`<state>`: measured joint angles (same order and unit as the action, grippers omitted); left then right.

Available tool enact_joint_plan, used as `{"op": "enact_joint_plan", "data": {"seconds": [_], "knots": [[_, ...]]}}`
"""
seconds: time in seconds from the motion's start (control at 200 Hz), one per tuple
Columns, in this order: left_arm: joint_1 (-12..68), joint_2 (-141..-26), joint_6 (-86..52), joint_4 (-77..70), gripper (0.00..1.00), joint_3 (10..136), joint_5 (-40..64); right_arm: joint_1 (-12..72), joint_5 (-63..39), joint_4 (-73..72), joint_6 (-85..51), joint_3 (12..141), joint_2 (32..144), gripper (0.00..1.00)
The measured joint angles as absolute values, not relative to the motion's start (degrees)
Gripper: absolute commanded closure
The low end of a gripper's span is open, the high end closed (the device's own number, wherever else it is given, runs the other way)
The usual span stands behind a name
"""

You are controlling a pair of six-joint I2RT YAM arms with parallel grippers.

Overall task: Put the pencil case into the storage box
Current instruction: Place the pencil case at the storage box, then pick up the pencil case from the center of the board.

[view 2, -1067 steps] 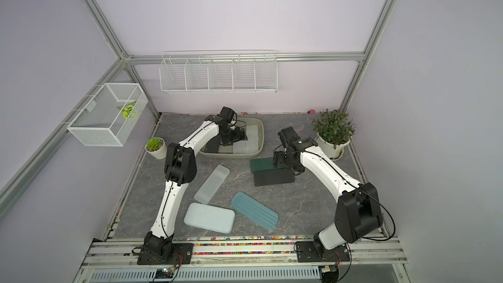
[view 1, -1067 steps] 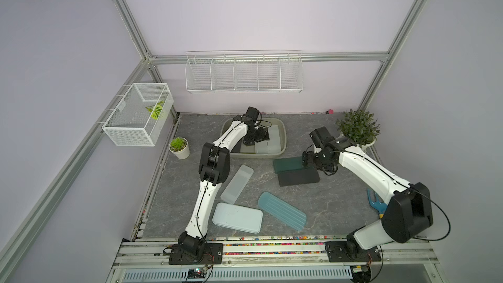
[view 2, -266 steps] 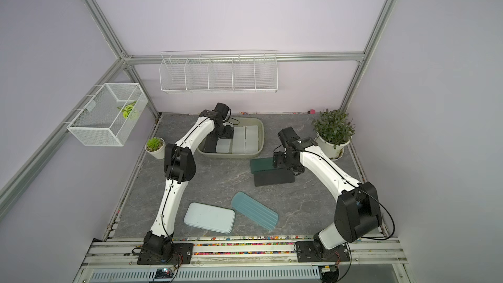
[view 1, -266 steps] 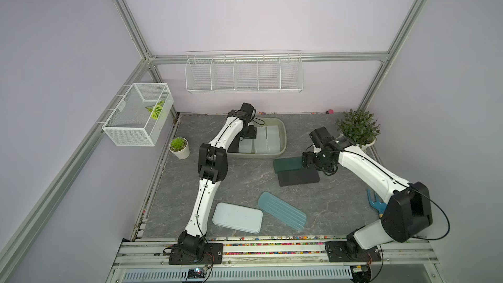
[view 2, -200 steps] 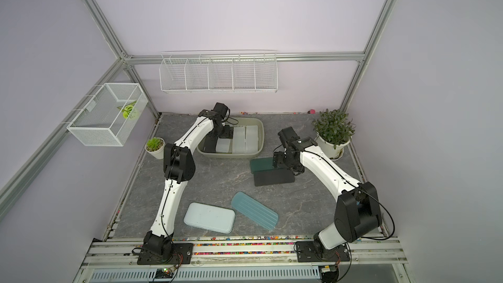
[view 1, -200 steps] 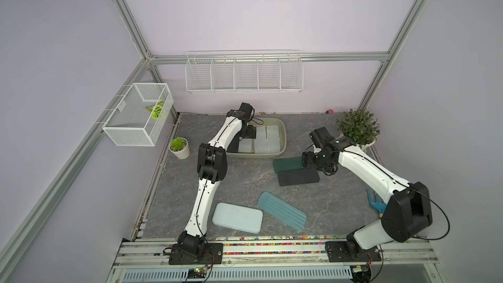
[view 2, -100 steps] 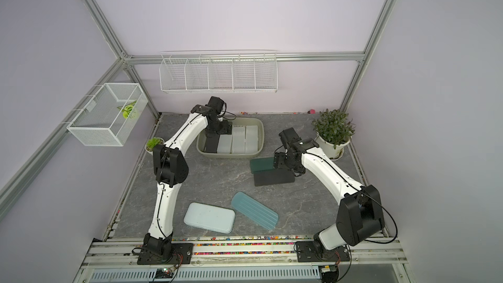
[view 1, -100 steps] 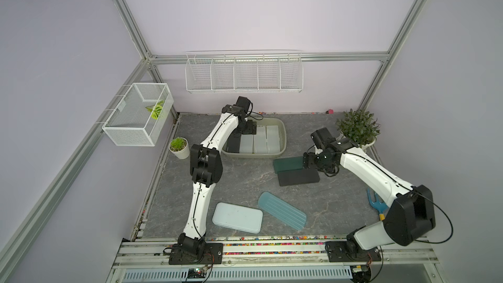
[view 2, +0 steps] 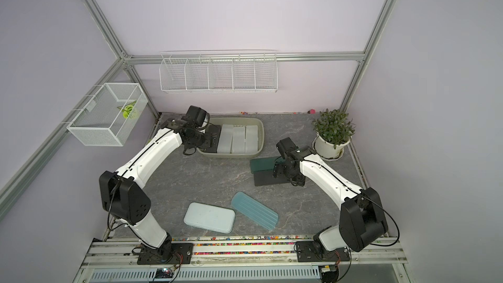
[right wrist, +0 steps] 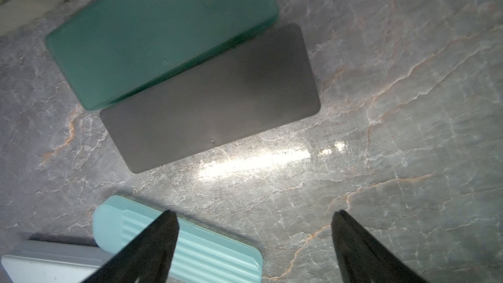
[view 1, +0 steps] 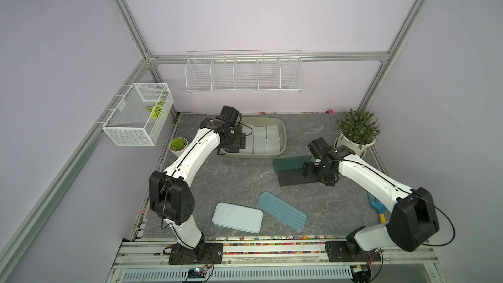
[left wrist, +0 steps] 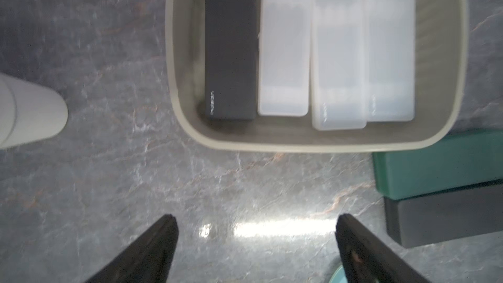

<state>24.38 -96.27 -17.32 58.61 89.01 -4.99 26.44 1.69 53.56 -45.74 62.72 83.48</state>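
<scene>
Beside the storage box point(left wrist: 299, 147), my left gripper point(left wrist: 255, 220) hangs wide and empty; my right gripper point(right wrist: 254, 215), equally wide, holds nothing near the black pencil case point(right wrist: 209, 99).

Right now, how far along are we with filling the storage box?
Done: four cases lie in the storage box, one black case and three white cases. In hand: nothing; the left gripper and right gripper hover with jaws open, empty. Left: the green case, grey case, ribbed teal case and pale blue case lie on the table.
</scene>
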Motion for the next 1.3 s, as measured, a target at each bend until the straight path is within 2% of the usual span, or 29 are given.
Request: {"op": "enact_joint_plan", "data": {"seconds": [0.195, 0.385, 0.645, 1.3], "knots": [[24.38, -90.43, -19.7, 59.79, 0.05, 79.68, -7.77, 26.24, -0.14, 53.65, -54.41, 65.06, 89.38, 0.03], [24.32, -85.06, -20.64, 61.1, 0.04, 77.32, -10.46, 27.49, -3.11, 53.17, -65.36, 69.19, 98.32, 0.02], [22.55, -79.5, -20.88, 62.41, 0.04, 74.65, -12.03, 29.63, -4.54, 50.46, -78.56, 69.3, 101.03, 0.02], [21.06, -78.43, -18.26, 62.92, 0.04, 73.1, -12.62, 30.04, -2.55, 44.64, -88.51, 71.2, 104.99, 0.01]]}}
